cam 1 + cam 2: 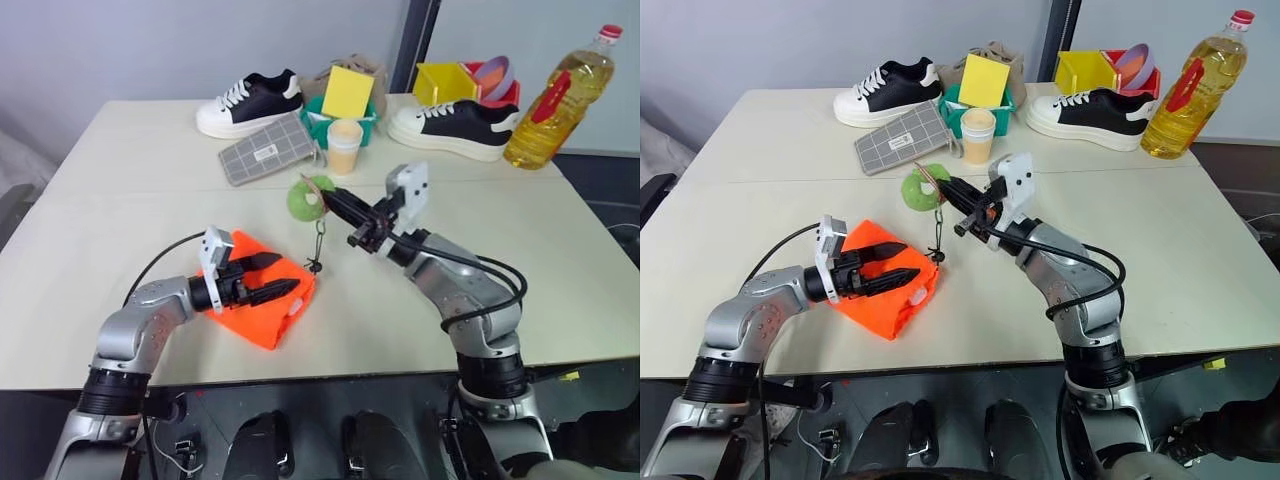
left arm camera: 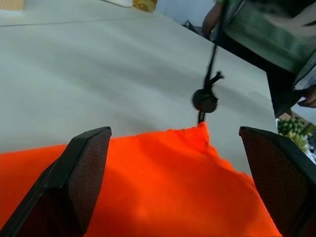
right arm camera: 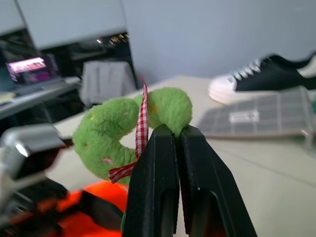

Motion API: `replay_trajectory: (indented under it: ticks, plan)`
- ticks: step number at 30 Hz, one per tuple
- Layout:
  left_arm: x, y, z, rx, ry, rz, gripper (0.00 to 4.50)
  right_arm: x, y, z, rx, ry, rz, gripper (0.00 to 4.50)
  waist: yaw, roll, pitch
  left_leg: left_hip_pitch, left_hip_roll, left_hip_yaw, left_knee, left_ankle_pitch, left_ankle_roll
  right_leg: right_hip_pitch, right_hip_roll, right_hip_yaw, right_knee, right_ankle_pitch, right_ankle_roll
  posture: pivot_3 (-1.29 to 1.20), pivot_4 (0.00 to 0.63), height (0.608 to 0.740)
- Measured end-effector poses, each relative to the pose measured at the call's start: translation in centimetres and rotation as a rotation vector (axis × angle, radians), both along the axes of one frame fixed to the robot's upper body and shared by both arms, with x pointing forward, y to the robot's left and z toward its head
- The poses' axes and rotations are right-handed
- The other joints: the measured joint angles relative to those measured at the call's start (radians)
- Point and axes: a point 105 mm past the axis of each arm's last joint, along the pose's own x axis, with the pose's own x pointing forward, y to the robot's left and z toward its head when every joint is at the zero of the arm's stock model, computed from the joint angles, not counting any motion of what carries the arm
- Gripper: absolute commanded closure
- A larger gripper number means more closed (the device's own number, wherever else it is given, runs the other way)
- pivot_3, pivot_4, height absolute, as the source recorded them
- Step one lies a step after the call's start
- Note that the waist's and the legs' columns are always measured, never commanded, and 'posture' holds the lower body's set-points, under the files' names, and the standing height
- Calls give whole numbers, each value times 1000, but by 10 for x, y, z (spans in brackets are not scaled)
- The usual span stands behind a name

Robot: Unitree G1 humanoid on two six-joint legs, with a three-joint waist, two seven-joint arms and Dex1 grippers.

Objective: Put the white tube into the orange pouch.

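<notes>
Jaws of the left gripper [image 1: 268,278] are spread wide and are held level over the orange pouch [image 1: 262,318], one finger to each side of its upper edge, with nothing gripped between them. Jaws of the right gripper [image 3: 178,136] are pressed fully together on the green tag [image 3: 129,129], a plush ring with a red checked ribbon, which is held up off the table [image 1: 120,215]. From the tag the black cord [image 1: 319,242] hangs down to a toggle just beside the pouch's corner.

Risks are judged as follows. The pouch is lying flat and its mouth is not seen to be open; if the left jaws are closed on both layers of fabric together, the opening would be pinched shut. If the tag is lifted further, the cord may be drawn tight and the mouth cinched, or the whole pouch dragged out from between the left jaws. The plush is held only at its edge and may slip free.

The white tube cannot be identified with confidence; no object matching it is found near either pair of jaws or on the pouch. The pouch itself lies directly beneath the left jaws and well below the right jaws.
</notes>
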Motion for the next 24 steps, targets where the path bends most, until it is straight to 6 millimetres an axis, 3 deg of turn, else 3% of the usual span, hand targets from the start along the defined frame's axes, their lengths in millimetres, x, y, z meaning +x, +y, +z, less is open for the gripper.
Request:
replay_trajectory:
  ticks: [12, 24]
  plan:
    - [-3, -5, -2, -20, -19, 42, 68, -5, 7, 9, 24, -13, 44, 4500, 0, 0, 0, 0, 0, 0, 0, 0, 0, 0, 0, 0, 0, 0, 0, 0, 150, 740]
    - [-22, -14, 9, 151, -352, 355, 68, -2, 17, 16, 63, -9, 46, 4500, 1, 0, 0, 0, 0, 0, 0, -1, 1, 0, 0, 0, 0, 0, 0, 0, 150, 740]
